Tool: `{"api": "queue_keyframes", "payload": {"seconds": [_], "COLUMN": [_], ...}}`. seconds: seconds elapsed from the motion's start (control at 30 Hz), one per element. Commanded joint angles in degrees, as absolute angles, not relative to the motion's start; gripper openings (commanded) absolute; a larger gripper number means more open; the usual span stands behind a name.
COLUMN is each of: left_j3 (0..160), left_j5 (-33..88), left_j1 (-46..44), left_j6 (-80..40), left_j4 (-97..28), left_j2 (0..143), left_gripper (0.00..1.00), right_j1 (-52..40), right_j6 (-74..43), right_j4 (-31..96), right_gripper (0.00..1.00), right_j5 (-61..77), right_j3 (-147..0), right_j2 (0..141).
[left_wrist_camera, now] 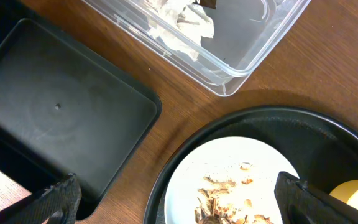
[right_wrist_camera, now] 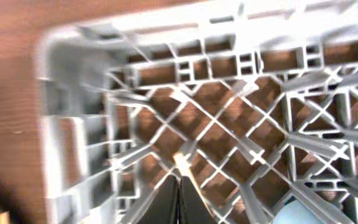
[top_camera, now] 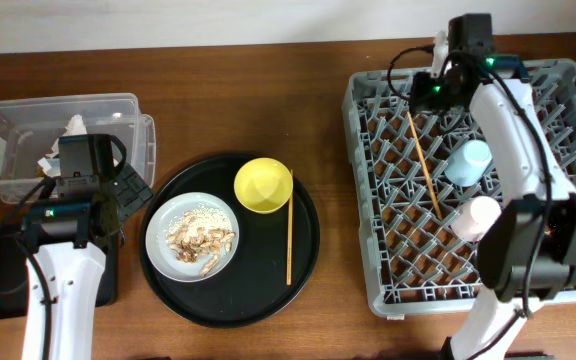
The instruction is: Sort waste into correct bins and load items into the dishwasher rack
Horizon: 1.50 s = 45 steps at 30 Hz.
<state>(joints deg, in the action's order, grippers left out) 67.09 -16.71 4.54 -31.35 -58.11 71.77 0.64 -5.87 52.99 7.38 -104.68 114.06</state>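
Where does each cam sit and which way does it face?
Overhead: above the table, looking straight down on clear tub, round black tray and rack; left arm and right arm show.
Left wrist: on the left arm, looking down at black rectangular tray, tub corner, plate; open left gripper, fingers at bottom corners.
Right wrist: on the right arm, looking into a rack corner; shut right gripper is empty above a chopstick end.
Shared: overhead and left wrist both show tub and plate.

- A brown wooden table (top_camera: 328,60) with a visible grain filled nearly the whole view.
- A pale strip (top_camera: 168,20) ran beyond its far edge; wall or floor, unclear.
- Light was even, shadows soft.
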Motion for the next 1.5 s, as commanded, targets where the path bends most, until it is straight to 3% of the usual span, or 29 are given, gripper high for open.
{"api": "queue_keyframes", "payload": {"seconds": [0.0, 0.57, 0.8, 1.47], "left_j3": [67.7, 67.7, 67.7, 67.7], "left_j5": [-16.7, -16.7, -16.7, -16.7], "left_j1": [4.8, 4.8, 4.8, 4.8], "left_j6": [-31.7, -31.7, -31.7, -31.7], "left_j4": [-58.2, -58.2, -58.2, -58.2], "left_j2": [71.2, 71.2, 71.2, 71.2], "left_gripper": [0.99, 0.99, 0.99, 0.99], "right_j1": [-1.2, -1.1, -1.1, -1.0], "right_j6": [-6.0, -6.5, -0.1, 0.0], "right_j4": [54.7, 54.5, 52.9, 51.2], "right_gripper": [0.04, 0.04, 0.04, 0.04], "right_j5": [6.8, -0.7, 15.4, 0.3], "right_j3": [-105.1, -103.8, -103.9, -103.5], "right_j2": [114.8, 119.5, 119.3, 122.2]}}
